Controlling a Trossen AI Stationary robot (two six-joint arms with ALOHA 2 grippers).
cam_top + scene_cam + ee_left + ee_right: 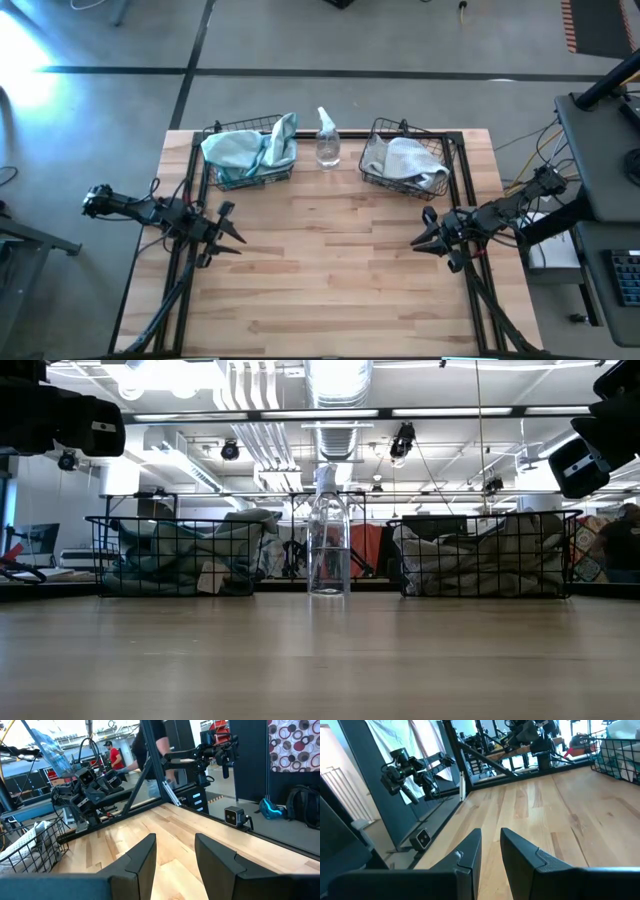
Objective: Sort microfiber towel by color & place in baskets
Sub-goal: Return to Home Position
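Note:
Two dark wire-mesh baskets stand at the table's far edge. The left basket [248, 152] holds light teal-blue microfiber towels [240, 148], one of them draped over its right rim. The right basket [408, 163] holds pale grey-white towels [410, 160]. My left gripper [228, 228] hovers level over the table's left side, open, with nothing between its fingers [175, 837]. My right gripper [425, 233] hovers level over the right side with a narrower gap, also holding nothing [491, 831]. Both point toward the table's middle.
A clear spray bottle [327, 140] stands upright between the two baskets [328, 545]. A black frame [470, 200] runs along the table's sides and far edge. Bare wooden tabletop [330, 270] spreads between the grippers and toward the near edge. People move in the room beyond [112, 755].

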